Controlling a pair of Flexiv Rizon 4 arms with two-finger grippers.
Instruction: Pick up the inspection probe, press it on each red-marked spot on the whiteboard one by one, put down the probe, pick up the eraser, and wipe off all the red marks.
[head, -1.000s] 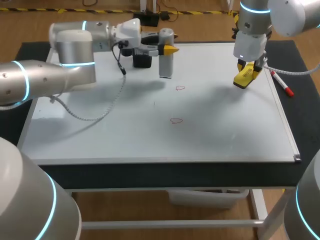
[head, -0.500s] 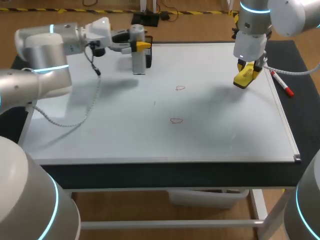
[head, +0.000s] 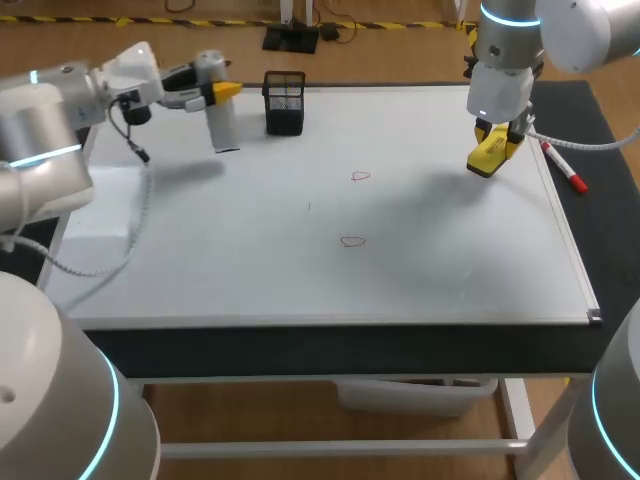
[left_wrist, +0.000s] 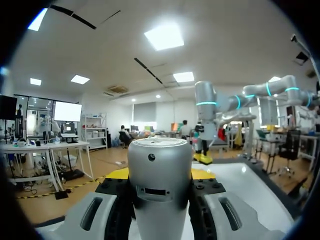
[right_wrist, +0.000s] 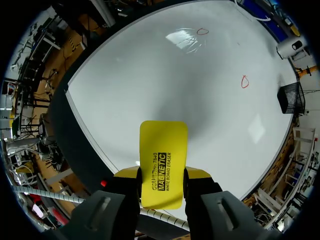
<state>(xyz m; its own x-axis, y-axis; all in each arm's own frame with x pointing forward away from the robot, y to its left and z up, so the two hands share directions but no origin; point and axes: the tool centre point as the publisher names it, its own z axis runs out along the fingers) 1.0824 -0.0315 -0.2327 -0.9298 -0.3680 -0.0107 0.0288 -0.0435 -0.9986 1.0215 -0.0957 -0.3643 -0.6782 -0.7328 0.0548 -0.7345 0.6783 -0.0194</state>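
The inspection probe (head: 218, 108), a silver cylinder, hangs upright over the whiteboard's (head: 300, 270) far left part. My left gripper (head: 215, 92) is shut on it; the left wrist view shows the probe (left_wrist: 160, 180) clamped between both fingers. Two small red marks (head: 360, 176) (head: 351, 241) sit near the board's middle. My right gripper (head: 492, 140) is shut on the yellow eraser (head: 488, 155) and holds it above the board's far right part. In the right wrist view the eraser (right_wrist: 162, 167) sticks out ahead of the fingers, with both red marks (right_wrist: 244, 81) (right_wrist: 202, 31) beyond it.
A black mesh holder (head: 285, 102) stands on the board's far edge, right of the probe. A red marker pen (head: 565, 168) lies on the dark table just past the board's right edge. The board's frame corner (head: 594, 318) is at the near right.
My left arm has carried the probe to the left, from beside the black holder to the board's far left. The right arm and eraser have not moved.
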